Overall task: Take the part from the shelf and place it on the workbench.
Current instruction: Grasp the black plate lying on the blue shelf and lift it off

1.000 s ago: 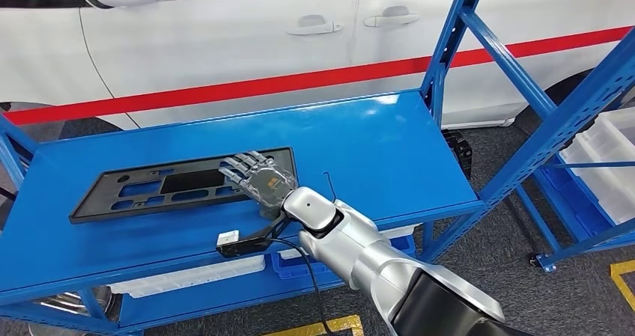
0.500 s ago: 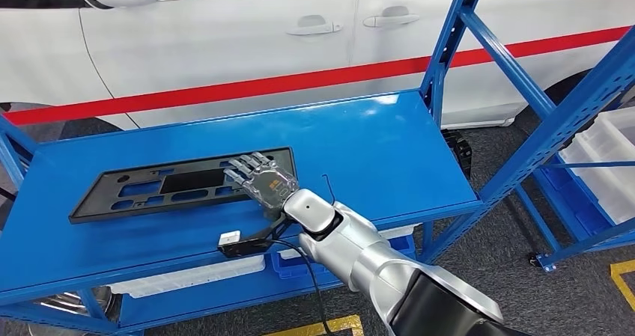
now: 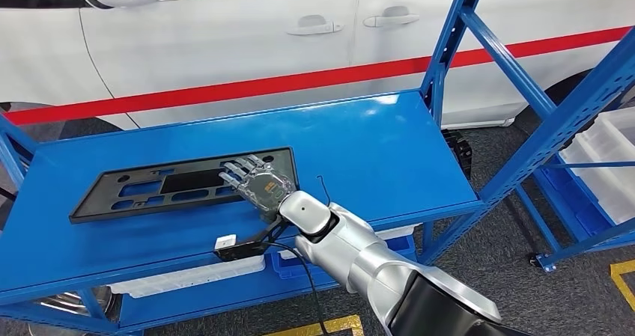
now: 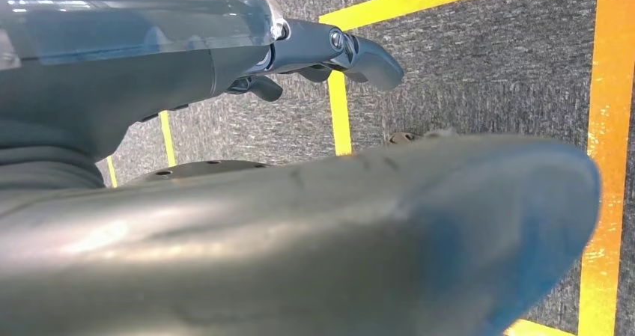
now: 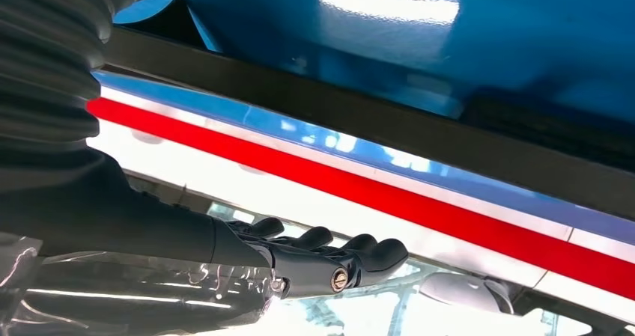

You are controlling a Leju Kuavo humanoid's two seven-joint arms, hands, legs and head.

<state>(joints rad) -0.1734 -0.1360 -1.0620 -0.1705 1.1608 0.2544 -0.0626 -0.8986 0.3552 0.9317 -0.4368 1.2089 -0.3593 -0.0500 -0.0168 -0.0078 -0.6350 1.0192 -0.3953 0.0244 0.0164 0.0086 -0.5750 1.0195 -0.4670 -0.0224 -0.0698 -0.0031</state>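
A white car (image 3: 225, 44) with a red stripe along its side stands behind a blue metal shelf (image 3: 359, 149), on grey carpet marked with yellow tape lines. To the right stands a second blue rack (image 3: 591, 111) with white bins on it.

The part (image 3: 150, 186), a long flat black panel with several cut-outs, lies flat on the top level of the shelf, toward its left half. The right hand (image 3: 258, 182) reaches in from below and hangs over the panel's right end, fingers stretched forward and spread apart, holding nothing. Whether the palm touches the panel I cannot tell from the head view; in the right wrist view the fingers (image 5: 329, 254) lie straight and uncurled, with no sign of a grip. The left hand (image 4: 329, 52) hangs down beside the body over the carpet, its fingers loosely extended and empty.

By my reading the task is at its start: the reach to the panel is made, but the grasp is not yet closed and the panel has not left the shelf. Left to do are gripping it, lifting it off, carrying it and setting it down on the surface of the workbench, which I cannot pick out here.

By count: one black panel, one car, two blue racks, two robot hands, both empty
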